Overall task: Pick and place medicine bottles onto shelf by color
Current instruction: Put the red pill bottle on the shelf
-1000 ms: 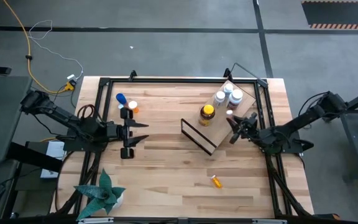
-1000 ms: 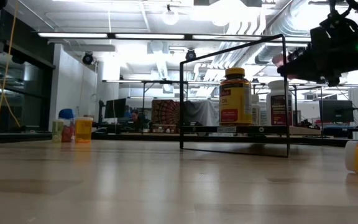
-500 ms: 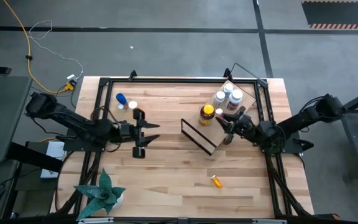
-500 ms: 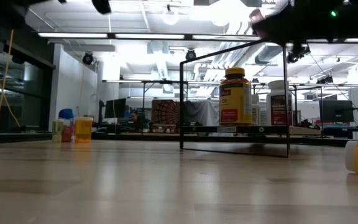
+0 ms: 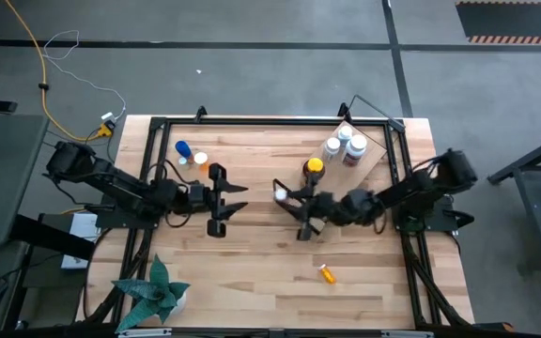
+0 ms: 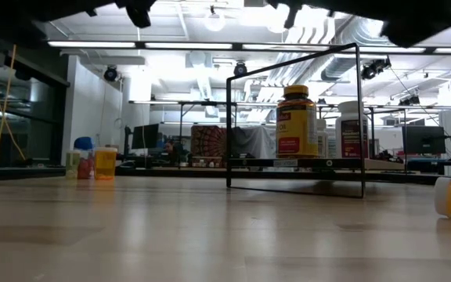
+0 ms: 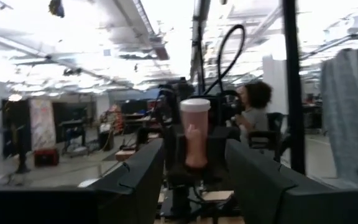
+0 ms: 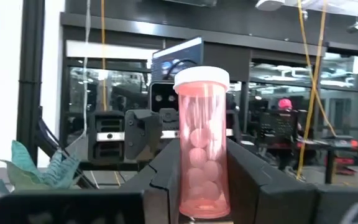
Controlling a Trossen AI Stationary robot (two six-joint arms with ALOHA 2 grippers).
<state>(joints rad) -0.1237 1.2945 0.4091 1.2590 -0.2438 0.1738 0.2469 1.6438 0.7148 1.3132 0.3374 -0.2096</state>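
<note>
My right gripper (image 5: pixel 289 199) hangs over the table's middle, shut on a small pink see-through bottle with a white cap (image 8: pixel 202 143). My left gripper (image 5: pixel 225 199) faces it from the left, open and with nothing between its fingers; in its wrist view the pink bottle (image 7: pixel 194 134) shows straight ahead. On the wooden shelf (image 5: pixel 372 161) stand an amber bottle with a yellow cap (image 5: pixel 314 168) and white bottles (image 5: pixel 344 145). A blue bottle (image 5: pixel 182 149) and an orange one (image 5: pixel 201 162) stand at the far left of the table. Another orange bottle (image 5: pixel 327 273) lies near the front edge. My right gripper pinches the pink bottle's lower body (image 8: pixel 199 186) between its two fingers (image 8: pixel 166 171), one on each side. The fingers come from the table's right, about level and slanting a little upward. The bottle stands upright with its cap (image 8: pixel 201 77) on top, lifted clear of the table.
A black frame (image 5: pixel 270 120) runs round the tabletop. The shelf's thin wire frame (image 6: pixel 296 117) rises over its board. A potted green plant (image 5: pixel 153 291) sits at the near left corner. Bare wood lies between the two grippers and the front edge.
My right gripper has swung from the shelf toward the table's middle and risen, carrying the pink bottle along, which stays upright. My left gripper has moved a little toward the table's right, closer to the right gripper.
</note>
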